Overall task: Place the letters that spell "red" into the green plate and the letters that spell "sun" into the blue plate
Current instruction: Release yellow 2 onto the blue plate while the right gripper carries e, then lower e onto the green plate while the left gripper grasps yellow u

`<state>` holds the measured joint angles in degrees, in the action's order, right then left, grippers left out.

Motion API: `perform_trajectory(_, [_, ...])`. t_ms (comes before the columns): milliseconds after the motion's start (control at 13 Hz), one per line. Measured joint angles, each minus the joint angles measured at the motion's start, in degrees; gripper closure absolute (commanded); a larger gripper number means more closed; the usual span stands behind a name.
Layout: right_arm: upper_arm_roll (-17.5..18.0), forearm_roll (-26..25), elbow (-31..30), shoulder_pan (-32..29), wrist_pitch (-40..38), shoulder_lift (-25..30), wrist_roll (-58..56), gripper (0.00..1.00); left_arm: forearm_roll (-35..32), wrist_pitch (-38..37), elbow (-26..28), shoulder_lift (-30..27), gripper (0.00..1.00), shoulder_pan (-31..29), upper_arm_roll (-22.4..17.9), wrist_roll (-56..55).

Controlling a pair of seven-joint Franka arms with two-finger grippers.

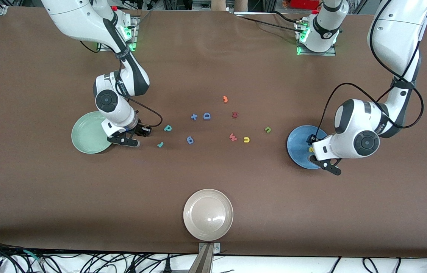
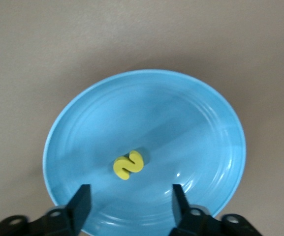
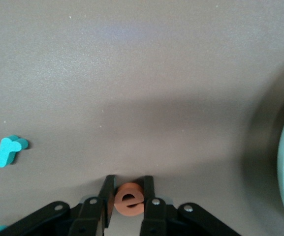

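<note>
Now orange "e" (image 3: 130, 198) between right fingers (image 3: 107, 196), yellow "s" (image 2: 128, 164) below parted left fingers (image 2: 80, 205)

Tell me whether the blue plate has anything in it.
Not empty. The blue plate holds one yellow "s" lying flat near its middle, with the left gripper open above it.
</note>
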<state>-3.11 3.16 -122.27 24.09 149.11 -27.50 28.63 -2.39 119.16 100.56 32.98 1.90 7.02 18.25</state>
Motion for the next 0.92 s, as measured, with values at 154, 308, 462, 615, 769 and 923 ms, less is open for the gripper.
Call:
perform_trajectory(154, [-0.03, 0.00, 0.07, 0.00, -0.27, 0.10, -0.01, 1.00, 0.12, -0.20, -0.06, -0.11, 0.00, 0.18, 1.47, -0.36])
perform_trajectory(308, [-0.80, 0.00, 1.29, 0.01, -5.31, 1.58, -0.14, 1.00, 0.17, -1.11, -0.19, -0.35, 0.00, 0.34, 4.57, -3.98])
perform_trajectory(462, [-2.75, -0.01, 3.79, 0.01, -15.04, 5.91, -0.78, 1.00, 0.16, -1.34, -0.39, -0.68, 0.00, 0.77, 8.18, -8.49])
perform_trajectory(615, [-6.27, -0.03, 6.18, -0.01, -24.61, 10.55, -4.81, 1.00, 0.13, -1.58, -0.40, -1.39, 0.00, 2.98, 10.17, -11.39])
perform_trajectory(769, [-10.87, -0.03, 7.11, -0.12, -29.26, 13.25, -11.45, 1.00, -2.59, -2.25, -0.33, -2.38, 0.00, 8.04, 10.60, -15.81])
perform_trajectory(923, [-14.83, -0.03, 6.96, -0.37, -29.86, 13.68, -17.47, 1.00, -4.78, -2.40, -0.14, -2.68, 0.00, 12.58, 10.74, -20.19])
